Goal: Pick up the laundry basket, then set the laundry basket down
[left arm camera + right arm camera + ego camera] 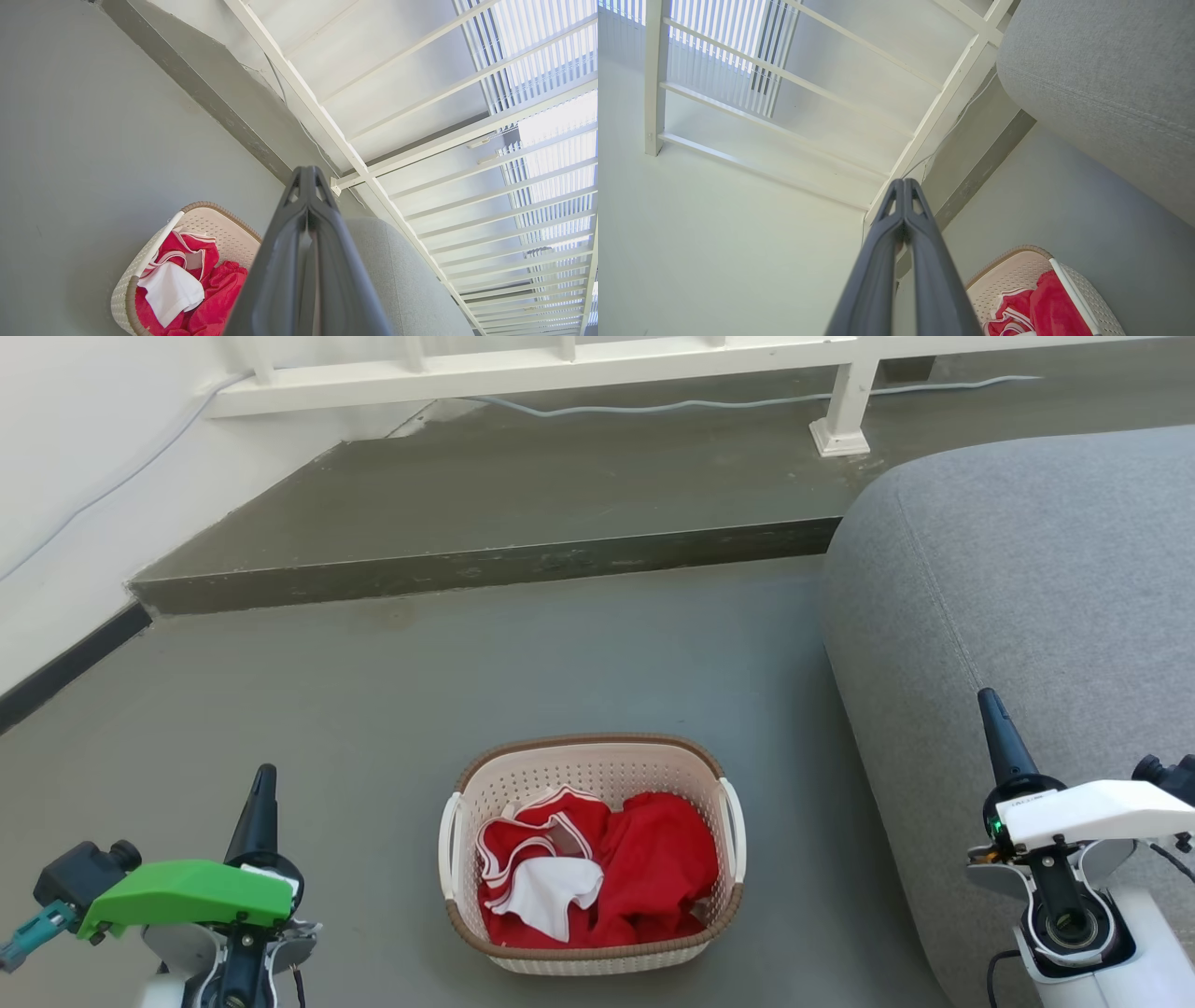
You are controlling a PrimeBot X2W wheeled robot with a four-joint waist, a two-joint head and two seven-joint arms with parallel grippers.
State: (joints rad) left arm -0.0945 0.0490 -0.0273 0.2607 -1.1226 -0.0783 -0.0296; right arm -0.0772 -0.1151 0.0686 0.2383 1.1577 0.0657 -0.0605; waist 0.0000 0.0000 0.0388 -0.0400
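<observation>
The laundry basket stands on the grey floor at the lower middle of the head view, cream-white and perforated, with a brown rim, white side handles and red and white clothes inside. My left gripper is well to its left, fingers pressed together and empty. On the other side, over the sofa's edge, my right gripper is also shut on nothing. The basket lies left of the left gripper in the left wrist view, and the basket shows at the lower right of the right gripper.
A grey sofa fills the right side, close to the basket. Behind lies a raised dark step with a white railing and a cable. A white wall runs along the left. Open floor surrounds the basket.
</observation>
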